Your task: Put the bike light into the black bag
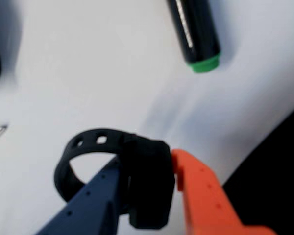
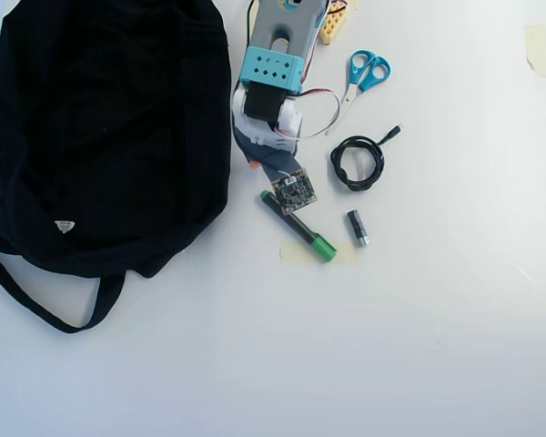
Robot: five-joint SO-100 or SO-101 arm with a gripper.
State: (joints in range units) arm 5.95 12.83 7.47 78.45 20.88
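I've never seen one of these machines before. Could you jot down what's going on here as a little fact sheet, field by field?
Machine: one arm reaching over a white table
End effector: end effector, one dark blue and one orange finger, shut on the bike light
Held thing: bike light, black, with a holed rubber strap looping out beside it
Destination: black bag, left of the arm in the overhead view
Nearby: marker with a green cap, coiled black cable, blue scissors, small cylinder
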